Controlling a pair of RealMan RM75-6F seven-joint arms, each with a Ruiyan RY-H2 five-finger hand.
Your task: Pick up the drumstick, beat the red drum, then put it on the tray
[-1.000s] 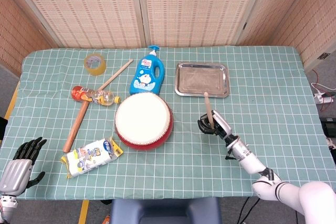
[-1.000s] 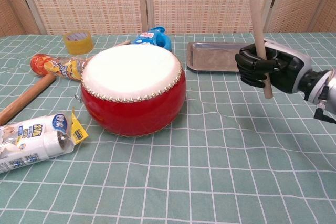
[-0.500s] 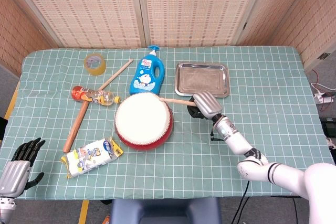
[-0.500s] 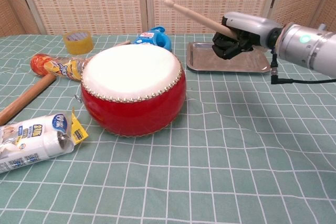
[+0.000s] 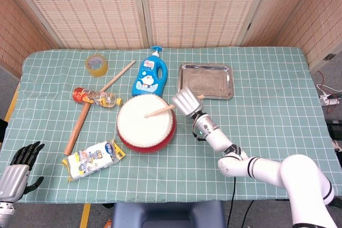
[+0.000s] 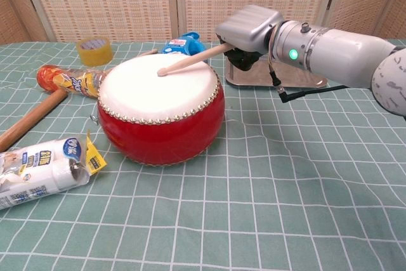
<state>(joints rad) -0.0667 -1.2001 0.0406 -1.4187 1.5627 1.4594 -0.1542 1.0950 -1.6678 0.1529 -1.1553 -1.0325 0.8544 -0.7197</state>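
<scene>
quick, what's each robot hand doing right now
Left robot hand: open, holding nothing, at the table's near edge.
Right robot hand: holding the drumstick, tip over the red drum.

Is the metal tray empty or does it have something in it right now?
Empty as far as shown: the head view shows the tray bare, apart from the corner the right hand hides; that hand grips the drumstick over the red drum.

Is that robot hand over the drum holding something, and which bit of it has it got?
Yes. The right robot hand grips the drumstick by its back end; the tip is down at the red drum skin. The left robot hand holds nothing.
</scene>
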